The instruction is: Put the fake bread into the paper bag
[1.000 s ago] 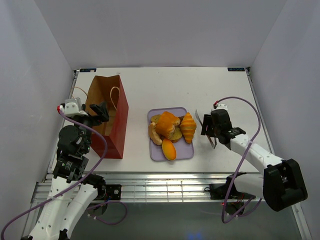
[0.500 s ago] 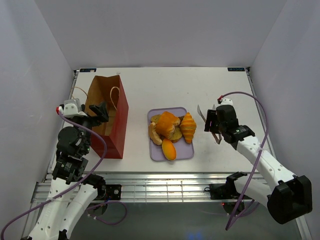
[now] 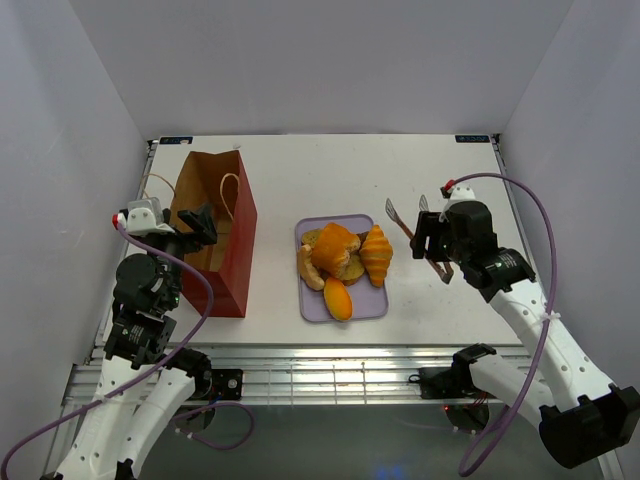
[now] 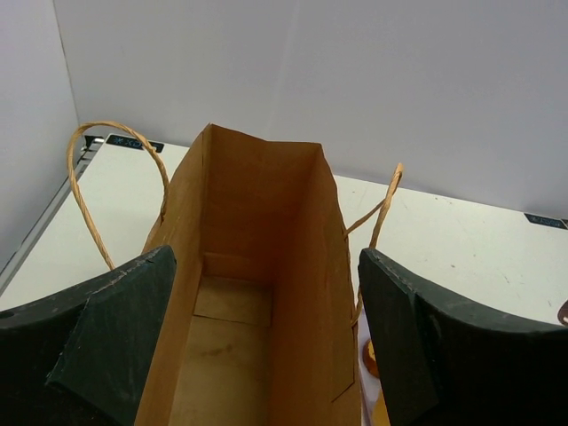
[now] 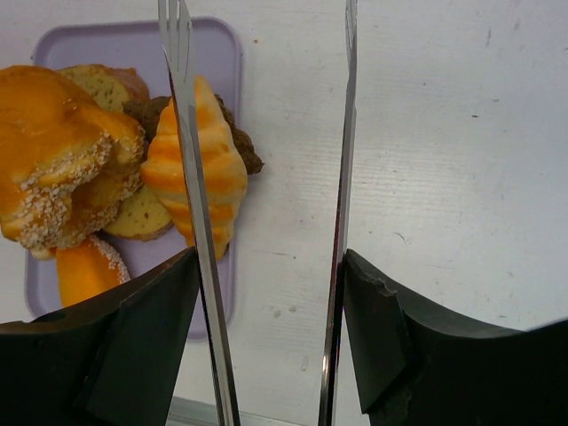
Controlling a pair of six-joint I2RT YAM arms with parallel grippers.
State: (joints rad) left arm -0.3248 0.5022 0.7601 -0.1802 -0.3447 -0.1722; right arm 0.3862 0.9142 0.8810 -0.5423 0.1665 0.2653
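Note:
The fake bread lies on a lavender tray [image 3: 372, 306]: a golden croissant [image 3: 377, 253] at its right edge, a large orange bun [image 3: 335, 245], a smaller orange bun [image 3: 338, 298], a pale crescent roll [image 3: 310, 270] and brown-crusted slices [image 3: 351, 266]. The paper bag [image 3: 232, 250] stands upright and open at the left. My left gripper [image 3: 200, 225] is open, its fingers either side of the bag's mouth [image 4: 248, 266]. My right gripper [image 3: 432, 245] is part open around metal tongs [image 3: 405, 222], held just right of the tray; the tongs' arms are spread, and the left arm [image 5: 182, 106] crosses over the croissant [image 5: 197, 173].
The bag's cord handles [image 4: 89, 177] loop out on both sides. White walls enclose the table on the left, back and right. The table's front edge and metal rail [image 3: 330, 365] run below the tray.
My right arm has lifted and shifted back and to the right, carrying the tongs; their tips now point at the tray's far right. The left arm and the bread have not moved.

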